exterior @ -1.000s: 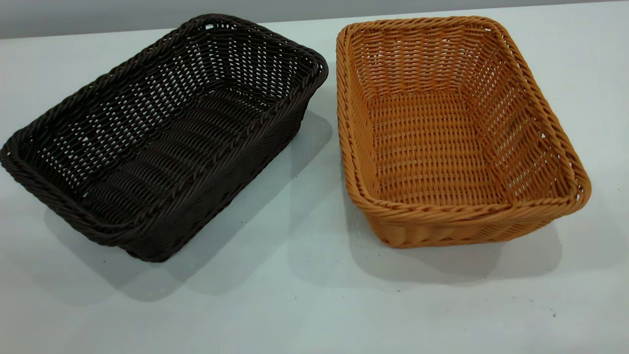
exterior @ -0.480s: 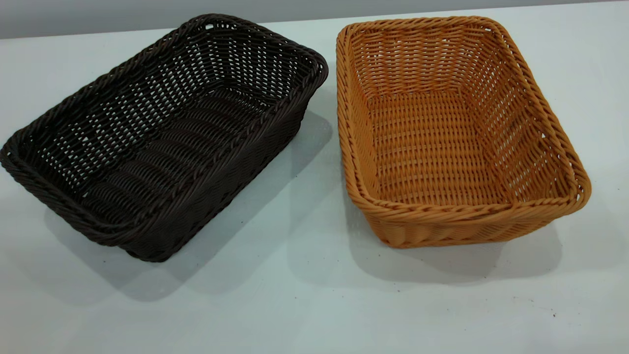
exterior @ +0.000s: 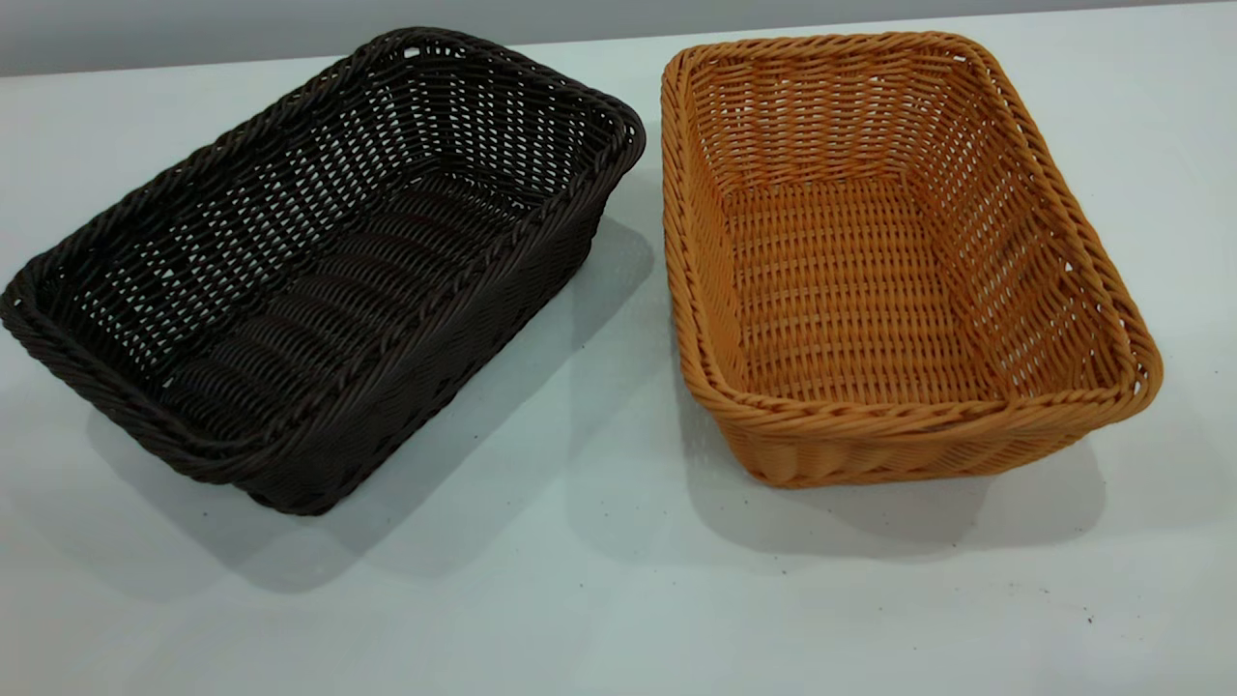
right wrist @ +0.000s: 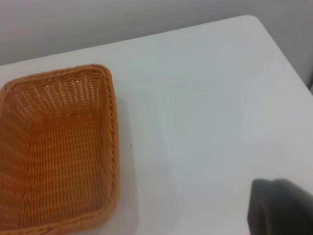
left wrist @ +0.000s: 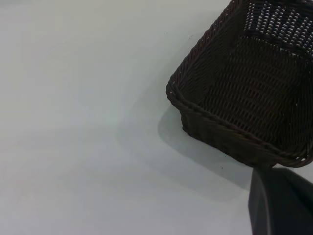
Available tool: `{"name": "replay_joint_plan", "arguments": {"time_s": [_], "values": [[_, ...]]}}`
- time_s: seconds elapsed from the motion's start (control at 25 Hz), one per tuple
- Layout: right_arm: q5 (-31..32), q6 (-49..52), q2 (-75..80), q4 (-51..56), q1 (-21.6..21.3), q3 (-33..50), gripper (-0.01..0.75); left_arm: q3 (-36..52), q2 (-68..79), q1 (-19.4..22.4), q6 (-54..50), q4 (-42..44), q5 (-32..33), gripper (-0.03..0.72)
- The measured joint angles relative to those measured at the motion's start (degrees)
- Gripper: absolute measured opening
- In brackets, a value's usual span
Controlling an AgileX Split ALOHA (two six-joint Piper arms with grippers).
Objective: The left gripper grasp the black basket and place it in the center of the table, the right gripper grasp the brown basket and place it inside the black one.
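Honestly nothing changes here: black basket (exterior: 319,271) and brown basket (exterior: 899,261) sit exactly where they were a second ago, side by side, neither one touched.

A pale, matte white table (exterior: 599,599) is seen filling the view, lightly speckled with dark marks near the front. A plain grey wall (exterior: 193,34) is seen behind its far edge. Soft shadows are cast toward the near side.

The black basket (exterior: 319,266) is woven wicker-like strands with a faint sheen, open-weave walls and a braided rim. The brown basket (exterior: 889,256) has the same woven build, slightly glossy. The worktop (exterior: 599,599) looks smooth, matt and pale, faintly speckled.
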Motion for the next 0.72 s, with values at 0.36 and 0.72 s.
{"name": "replay_joint_plan", "arguments": {"time_s": [0.36,0.72], "values": [[0.0,0.0,0.0,0.0,0.0,0.0,0.003,0.0,0.0,0.0,0.0,0.0,0.0,-0.001],[-0.9,2.4,0.0,2.5,0.0,0.0,0.003,0.0,0.0,0.0,0.0,-1.5,-0.7,-0.001]]}}
